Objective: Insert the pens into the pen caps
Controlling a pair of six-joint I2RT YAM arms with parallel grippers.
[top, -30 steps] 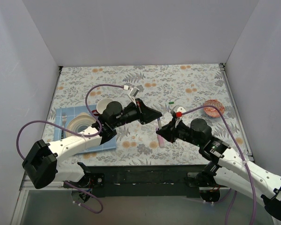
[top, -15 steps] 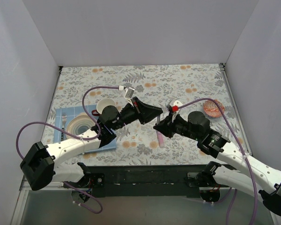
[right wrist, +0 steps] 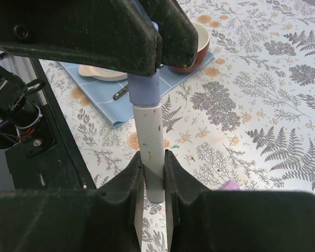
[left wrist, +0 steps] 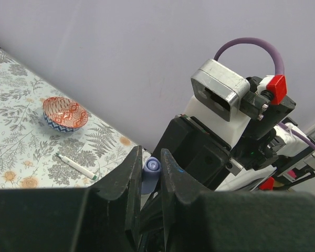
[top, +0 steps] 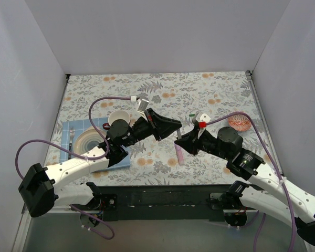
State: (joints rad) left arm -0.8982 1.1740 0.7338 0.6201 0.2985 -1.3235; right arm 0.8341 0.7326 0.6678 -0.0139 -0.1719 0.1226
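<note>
Above the middle of the tabletop (top: 210, 89), the two arms meet tip to tip. The left fingers (left wrist: 149, 157) are closed to a narrow gap, pinching a purple cap (left wrist: 151, 170) with its round end showing between them. The right fingers (right wrist: 152, 164) are clamped just as tightly around a white pen (right wrist: 148, 126), which stands upright. The pen's upper end touches the cap's lower rim, though how far it sits inside cannot be told.

A pink pen (top: 179, 153) lies on the tabletop at 6 o'clock from the meeting fingers. Its end shows at 4 o'clock of the held pen in the right wrist view.

The red patterned bowl (left wrist: 64, 113) shows its painted inside and outside, and a green-tipped pen (left wrist: 76, 166) lies near it at 5 o'clock. At 9 o'clock from the arms, a blue mat (top: 68, 128) carries a plate (top: 89, 139) and a fork (top: 71, 137), with a cup (top: 117, 117) at the plate's 1 o'clock.
</note>
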